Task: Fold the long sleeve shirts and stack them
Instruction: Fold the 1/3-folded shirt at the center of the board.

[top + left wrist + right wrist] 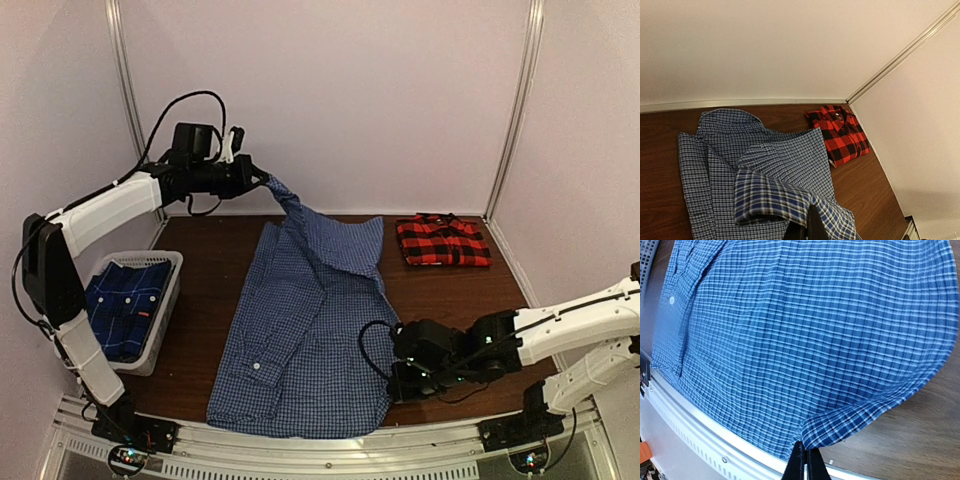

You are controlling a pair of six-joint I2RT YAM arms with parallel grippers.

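A blue-and-white gingham shirt (300, 330) lies spread down the middle of the table. My left gripper (262, 180) is shut on its far upper corner and holds that cloth (770, 197) raised off the table at the back. My right gripper (392, 382) is shut on the shirt's near right hem (850, 422), low by the table's front edge. A folded red-and-black plaid shirt (442, 241) rests at the back right, also visible from the left wrist (840, 134). A darker blue plaid shirt (125, 305) lies in the basket at left.
A white slotted basket (168, 305) stands at the left edge of the brown table (450, 310). A metal rail (715, 437) runs along the near edge. White walls close in the back and sides.
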